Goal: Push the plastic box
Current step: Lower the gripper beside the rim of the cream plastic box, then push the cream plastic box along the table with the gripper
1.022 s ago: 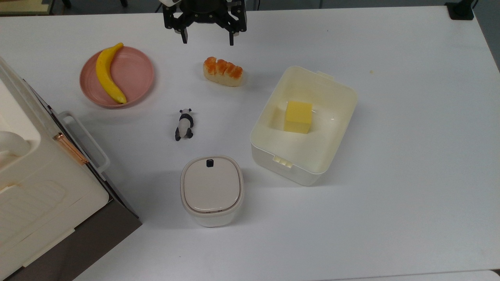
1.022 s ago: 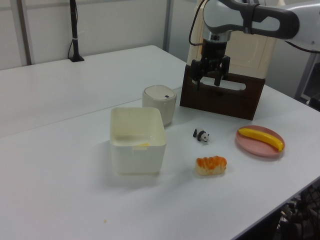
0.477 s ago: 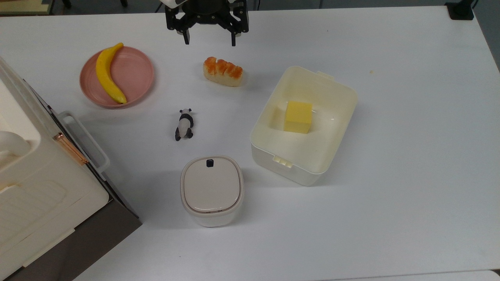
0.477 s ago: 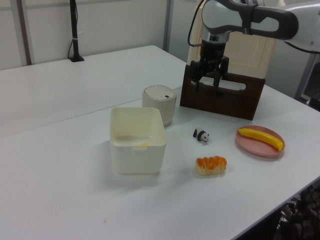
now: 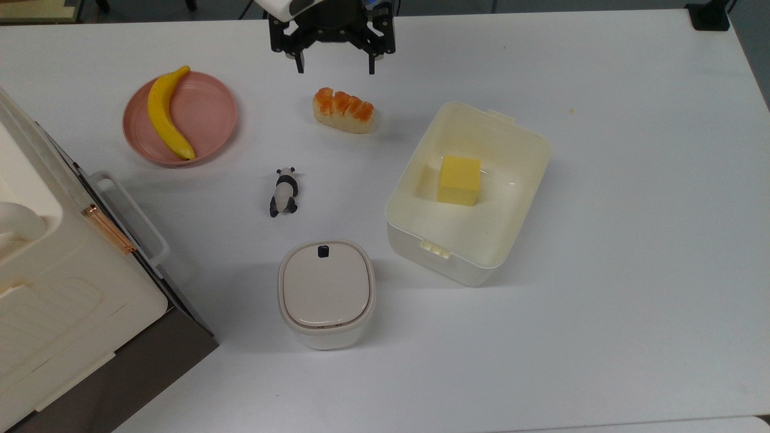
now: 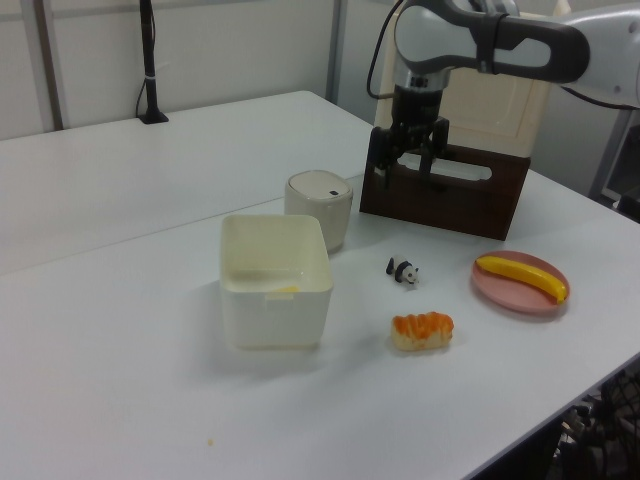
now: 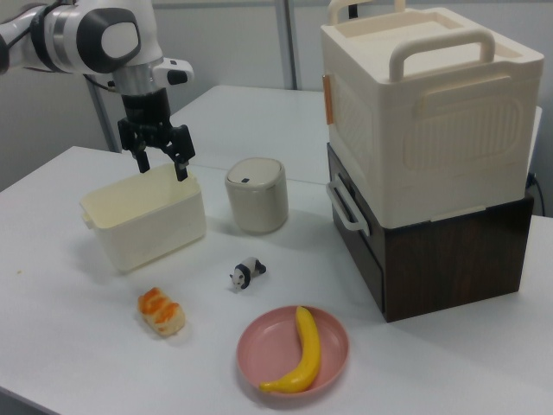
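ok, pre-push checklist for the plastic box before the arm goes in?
1. Gripper free of load: ok, open and empty.
2. Gripper contact with plastic box: not ok, raised and apart from it.
3. Box contents: a yellow block sits loose inside; may shift.
4. Bread piece close under the gripper in the top view: not ok, avoid on descent.
5. Small lidded container near the box's corner: cannot tell whether it blocks, since push direction is unset.
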`<state>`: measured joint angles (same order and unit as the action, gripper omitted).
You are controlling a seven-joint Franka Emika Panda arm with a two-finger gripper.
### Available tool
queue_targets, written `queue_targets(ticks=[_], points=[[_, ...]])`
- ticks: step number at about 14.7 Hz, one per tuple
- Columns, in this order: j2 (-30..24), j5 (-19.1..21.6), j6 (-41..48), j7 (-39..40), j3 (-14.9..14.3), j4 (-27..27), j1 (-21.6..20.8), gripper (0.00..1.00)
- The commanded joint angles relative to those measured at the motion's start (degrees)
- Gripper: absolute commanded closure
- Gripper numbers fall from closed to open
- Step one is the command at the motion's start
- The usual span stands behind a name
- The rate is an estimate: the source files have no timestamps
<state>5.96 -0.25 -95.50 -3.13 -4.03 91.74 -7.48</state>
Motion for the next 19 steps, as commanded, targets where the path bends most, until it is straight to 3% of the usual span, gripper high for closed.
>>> queue_targets(ticks=[1, 2, 5, 7, 12, 19], points=[[0.72, 0.42, -0.56, -0.74, -0.19, 0.46, -3.4, 0.0], [1.33, 0.34, -0.65, 1.26, -0.19, 0.63, -3.59, 0.0], [3.8, 0.42, -2.75, 25.01, -0.28, 2.11, -3.59, 0.0], [3.8, 0.34, -5.12, 32.88, -0.28, 3.7, -3.94, 0.0], [11.17, -3.53, -14.43, 36.17, -0.37, 5.29, -9.39, 0.0], [14.08, -3.62, -21.38, 39.07, -0.72, 4.59, -13.08, 0.0]])
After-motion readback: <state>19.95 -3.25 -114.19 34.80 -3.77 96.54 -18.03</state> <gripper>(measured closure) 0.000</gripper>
